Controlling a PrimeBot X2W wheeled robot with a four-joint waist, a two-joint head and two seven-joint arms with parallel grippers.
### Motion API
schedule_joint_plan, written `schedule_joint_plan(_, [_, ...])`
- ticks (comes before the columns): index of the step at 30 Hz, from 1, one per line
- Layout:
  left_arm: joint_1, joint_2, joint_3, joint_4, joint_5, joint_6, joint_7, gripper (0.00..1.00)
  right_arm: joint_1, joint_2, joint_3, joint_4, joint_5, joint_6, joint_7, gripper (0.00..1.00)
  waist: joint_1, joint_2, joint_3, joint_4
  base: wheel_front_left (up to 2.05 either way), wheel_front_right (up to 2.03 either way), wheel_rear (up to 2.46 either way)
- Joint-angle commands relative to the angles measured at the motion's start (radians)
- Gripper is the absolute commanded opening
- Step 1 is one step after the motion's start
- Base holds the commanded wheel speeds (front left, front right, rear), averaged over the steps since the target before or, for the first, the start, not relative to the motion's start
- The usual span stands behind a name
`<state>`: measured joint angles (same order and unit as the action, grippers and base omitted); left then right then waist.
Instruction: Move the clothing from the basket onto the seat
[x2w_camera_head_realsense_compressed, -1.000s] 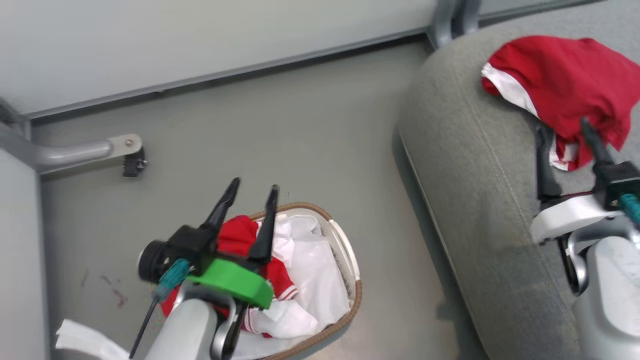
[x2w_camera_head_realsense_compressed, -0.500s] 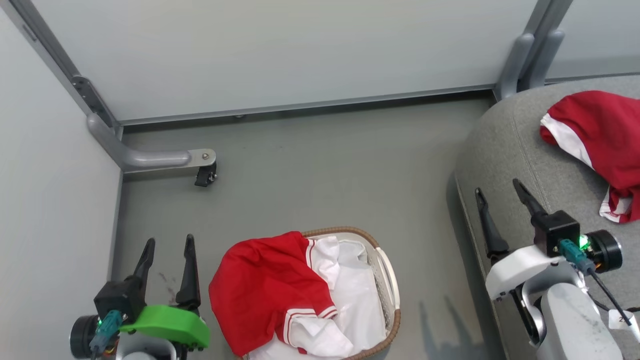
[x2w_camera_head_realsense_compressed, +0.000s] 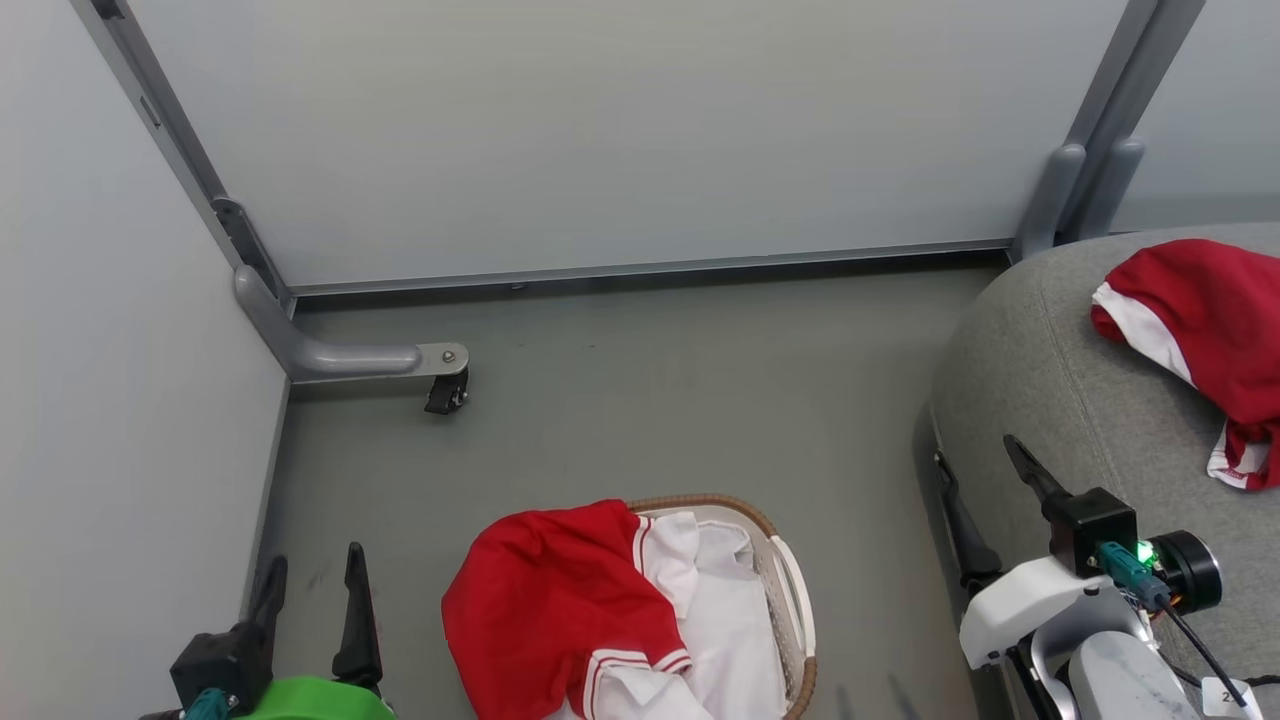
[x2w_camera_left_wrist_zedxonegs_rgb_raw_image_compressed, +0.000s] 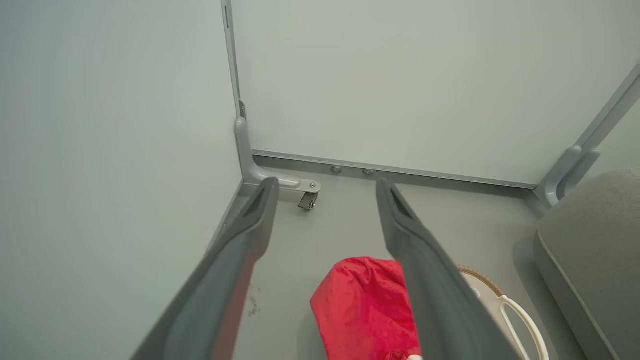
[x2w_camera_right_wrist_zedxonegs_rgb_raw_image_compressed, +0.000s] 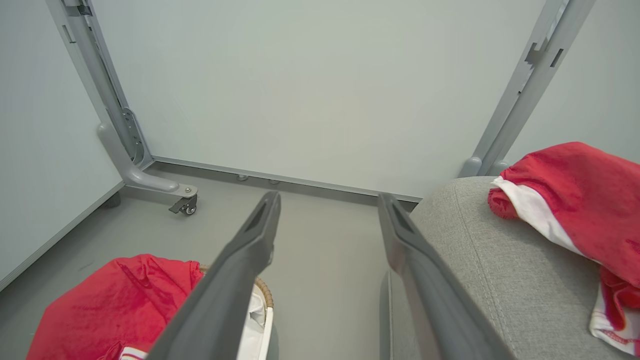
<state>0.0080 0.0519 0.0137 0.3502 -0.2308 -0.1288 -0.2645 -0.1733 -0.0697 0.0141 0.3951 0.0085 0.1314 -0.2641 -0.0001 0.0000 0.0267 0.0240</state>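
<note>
One piece of red clothing (x2w_camera_head_realsense_compressed: 550, 610) with striped trim drapes over the left side of the white basket (x2w_camera_head_realsense_compressed: 790, 590), above its white liner. A second red and white piece (x2w_camera_head_realsense_compressed: 1200, 320) lies on the grey seat (x2w_camera_head_realsense_compressed: 1050, 400). My left gripper (x2w_camera_head_realsense_compressed: 312, 558) is open and empty, above the floor left of the basket. In the left wrist view its fingers (x2w_camera_left_wrist_zedxonegs_rgb_raw_image_compressed: 250, 235) frame the floor past the red clothing (x2w_camera_left_wrist_zedxonegs_rgb_raw_image_compressed: 360, 305). My right gripper (x2w_camera_head_realsense_compressed: 976, 452) is open and empty at the seat's left edge, apart from the clothing (x2w_camera_right_wrist_zedxonegs_rgb_raw_image_compressed: 575, 190) on the seat (x2w_camera_right_wrist_zedxonegs_rgb_raw_image_compressed: 475, 240).
Pale partition walls close the back and the left. A grey bracket with a small castor (x2w_camera_head_realsense_compressed: 445, 392) stands on the floor at the back left. A grey post (x2w_camera_head_realsense_compressed: 1075, 195) rises behind the seat. Bare grey floor lies between basket and seat.
The head camera has tilted up and turned. My right gripper has drawn back from the red piece on the seat. My left gripper, earlier over the basket, now sits left of it.
</note>
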Motion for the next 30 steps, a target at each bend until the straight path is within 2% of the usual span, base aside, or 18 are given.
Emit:
schedule_joint_plan(1, [-0.002, 0.0, -0.007, -0.004, -0.003, -0.003, 0.0, 1.0, 0.0, 0.001, 0.002, -0.001, 0.002, -0.001, -0.001, 1.0, 0.0001, 0.0, 0.01, -0.009, 0.0, 0.0, 0.0])
schedule_joint_plan(7, [-0.063, 0.0, -0.079, 0.018, -0.064, -0.003, 0.0, 1.0, -0.048, 0.005, 0.005, -0.024, 0.01, -0.001, -0.001, 1.0, 0.0001, 0.0, 0.072, -0.035, 0.0, 0.0, 0.0])
schedule_joint_plan(17, [-0.274, 0.003, -0.271, 0.134, -0.058, -0.003, 0.0, 1.0, -0.203, 0.013, 0.049, -0.102, -0.01, -0.001, -0.001, 1.0, 0.0001, 0.0, 0.295, -0.114, 0.0, 0.0, 0.0])
schedule_joint_plan(21, [-0.379, 0.04, -0.352, 0.188, -0.061, -0.003, 0.0, 1.0, -0.265, 0.017, 0.062, -0.147, -0.006, -0.001, -0.001, 1.0, 0.0001, 0.0, 0.411, -0.152, 0.0, 0.0, 0.0])
schedule_joint_plan(30, [-0.546, 0.117, -0.53, 0.359, -0.082, -0.003, 0.0, 1.0, -0.339, 0.018, 0.097, -0.2, 0.084, -0.001, -0.001, 1.0, 0.0001, 0.0, 0.59, -0.215, 0.0, 0.0, 0.0])
